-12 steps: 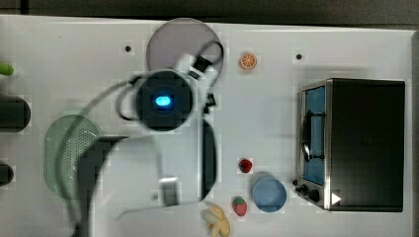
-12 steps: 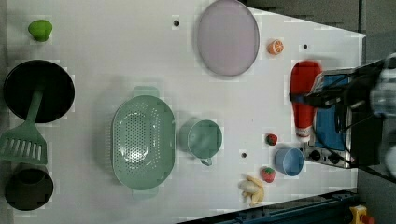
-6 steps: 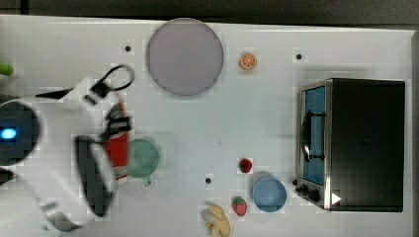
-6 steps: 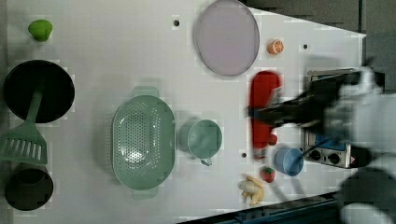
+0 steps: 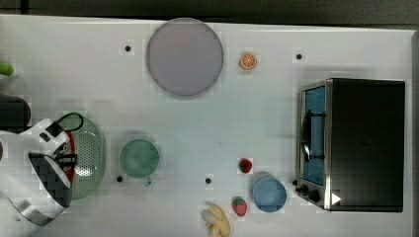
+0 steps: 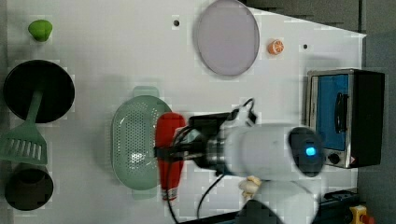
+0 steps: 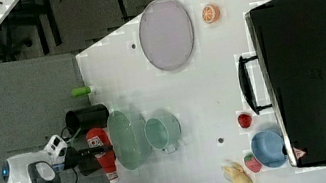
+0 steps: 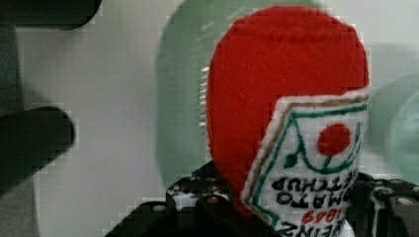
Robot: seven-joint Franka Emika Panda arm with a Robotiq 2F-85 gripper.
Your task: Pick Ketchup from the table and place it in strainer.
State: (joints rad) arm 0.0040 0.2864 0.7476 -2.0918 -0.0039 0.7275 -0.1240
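Note:
The ketchup (image 6: 169, 140), a red bottle with a white label, lies sideways in the air with my gripper (image 6: 172, 152) shut on its middle. In the left view it overlaps the right rim of the pale green strainer (image 6: 133, 140). In the top view my arm covers the strainer's (image 5: 94, 150) left part, and a red sliver of ketchup (image 5: 72, 148) shows beside the wrist. The right view has the ketchup (image 7: 102, 155) and gripper (image 7: 96, 152) just left of the strainer (image 7: 126, 138). The wrist view shows the ketchup (image 8: 281, 98) close up, with the strainer (image 8: 180, 98) behind it.
A round green cup (image 5: 140, 158) stands right of the strainer in the top view. A blue bowl (image 5: 269, 194), strawberries (image 5: 245, 165) and a banana (image 5: 216, 222) lie nearer the toaster oven (image 5: 365, 143). A purple plate (image 5: 184, 56), black pan (image 6: 37, 91) and green spatula (image 6: 23, 144) are nearby.
My arm has swept from beside the toaster oven across the table to the strainer, carrying the ketchup with it.

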